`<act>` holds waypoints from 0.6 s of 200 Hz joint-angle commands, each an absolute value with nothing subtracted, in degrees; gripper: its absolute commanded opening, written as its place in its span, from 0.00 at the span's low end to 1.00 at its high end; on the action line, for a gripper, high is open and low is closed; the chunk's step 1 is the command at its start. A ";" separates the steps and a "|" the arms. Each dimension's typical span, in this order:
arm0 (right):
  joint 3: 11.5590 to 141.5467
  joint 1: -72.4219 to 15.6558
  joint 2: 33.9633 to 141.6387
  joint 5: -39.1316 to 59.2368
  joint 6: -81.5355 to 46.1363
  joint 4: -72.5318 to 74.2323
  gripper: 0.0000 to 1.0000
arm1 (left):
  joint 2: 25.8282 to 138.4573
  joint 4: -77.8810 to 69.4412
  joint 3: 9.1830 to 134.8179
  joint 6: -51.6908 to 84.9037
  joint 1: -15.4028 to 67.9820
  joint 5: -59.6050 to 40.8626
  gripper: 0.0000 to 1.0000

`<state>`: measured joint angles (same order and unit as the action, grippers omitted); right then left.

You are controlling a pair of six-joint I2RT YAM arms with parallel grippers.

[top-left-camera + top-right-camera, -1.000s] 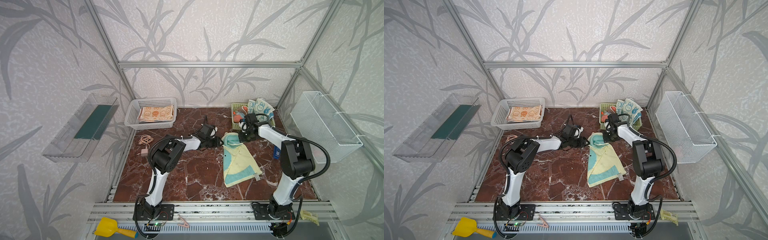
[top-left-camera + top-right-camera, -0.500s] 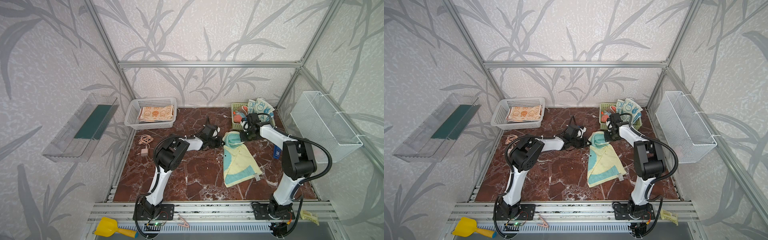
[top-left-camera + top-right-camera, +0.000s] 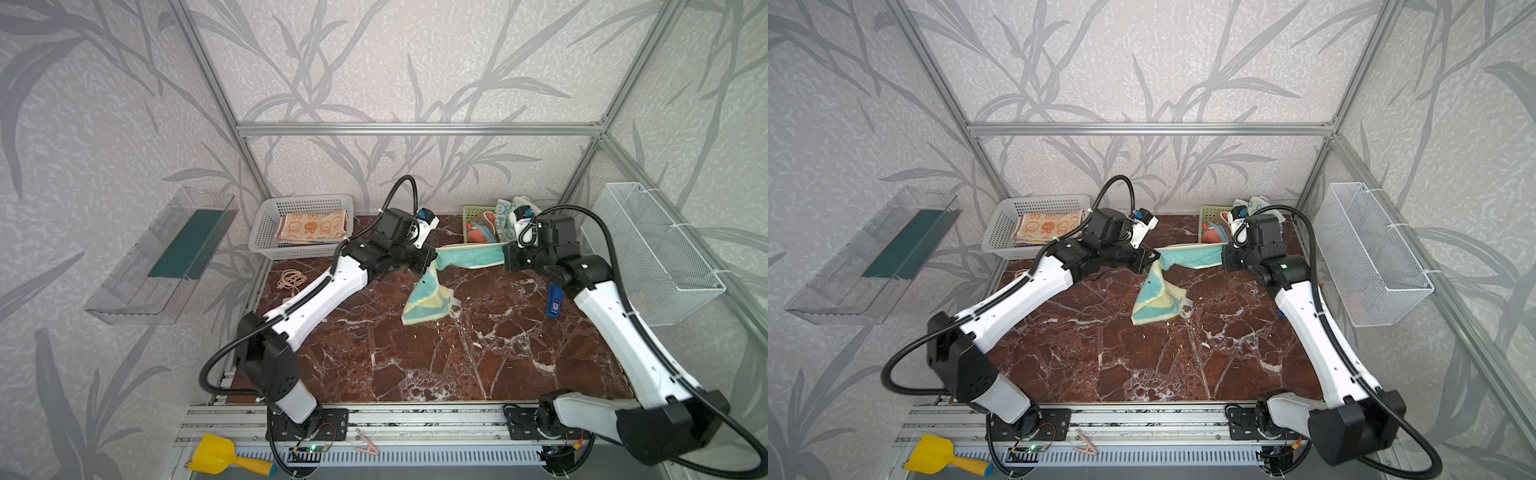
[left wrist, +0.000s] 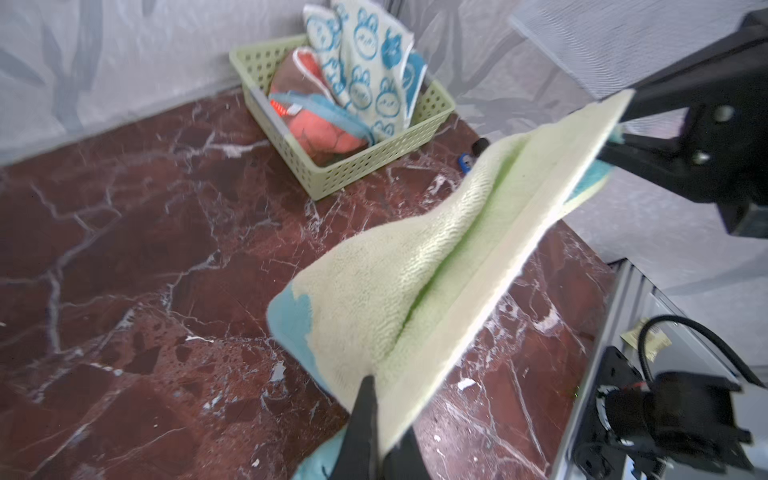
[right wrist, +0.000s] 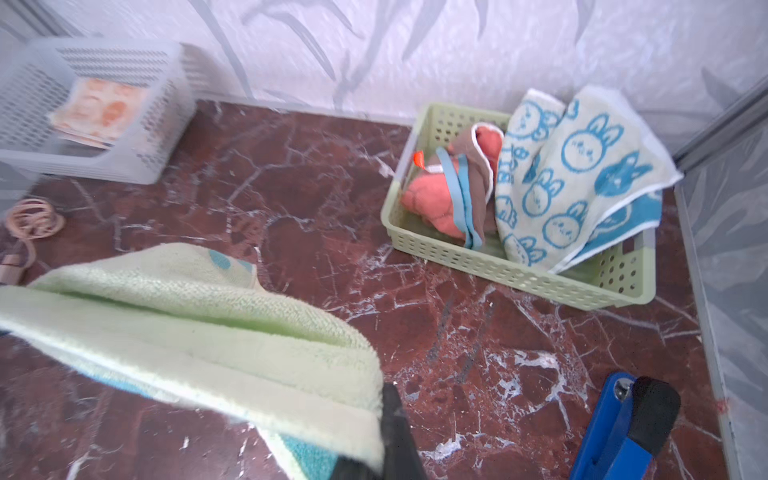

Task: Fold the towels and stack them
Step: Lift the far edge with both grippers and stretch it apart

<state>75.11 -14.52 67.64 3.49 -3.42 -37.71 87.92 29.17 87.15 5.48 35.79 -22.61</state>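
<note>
**TEAL TOWEL HELD BETWEEN BOTH GRIPPERS ABOVE THE TABLE**

Left gripper [image 3: 432, 259]: jaws closed on one end of the teal towel's [image 3: 469, 255] upper edge; in the left wrist view the black fingertips [image 4: 368, 419] pinch the cream hem of the towel [image 4: 395, 299].

Right gripper [image 3: 505, 257]: jaws closed on the opposite end of the same edge; in the right wrist view the fingertip [image 5: 395, 419] clamps the cream hem [image 5: 208, 332]; the left wrist view shows this gripper [image 4: 615, 137] at the far end of the hem.

Teal towel: in both top views the gripped edge runs as a nearly level band between the two grippers, above the rear middle of the marble table [image 3: 415, 365]; the remainder hangs bunched below the left gripper, teal and cream faces both showing [image 3: 1158, 299]; whether the lowest corner touches the table cannot be told.

Green basket [image 3: 471, 212]: rear right corner of the table, just behind the right gripper; contents are the white towel with blue bunnies [image 5: 573, 178], draped over the rim, the brown towel [image 5: 478, 183] and the orange and blue towel [image 5: 432, 199], crumpled together.

White basket [image 3: 266, 232]: rear left corner; the orange bunny towel [image 3: 311, 224] lies folded flat inside.

Other items on the table: a coiled cord [image 3: 291, 278] in front of the white basket; a blue object [image 3: 554, 299] beside the right arm.
</note>
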 commanded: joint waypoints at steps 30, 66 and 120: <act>78.44 -23.84 59.78 -1.15 -2.33 -47.80 0.00 | 72.16 40.24 79.08 -0.03 34.57 -24.77 0.00; 72.11 -27.47 65.73 2.20 -4.95 -44.94 0.00 | 72.35 38.80 71.77 2.57 29.64 -28.45 0.00; 62.52 -27.10 80.91 2.80 -7.14 -30.70 0.00 | 90.14 34.52 69.55 2.11 24.39 -33.11 0.01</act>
<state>64.23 -27.83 76.53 4.91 -5.02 -36.47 84.14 34.76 69.91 2.46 25.45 -31.99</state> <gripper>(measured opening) 0.056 0.047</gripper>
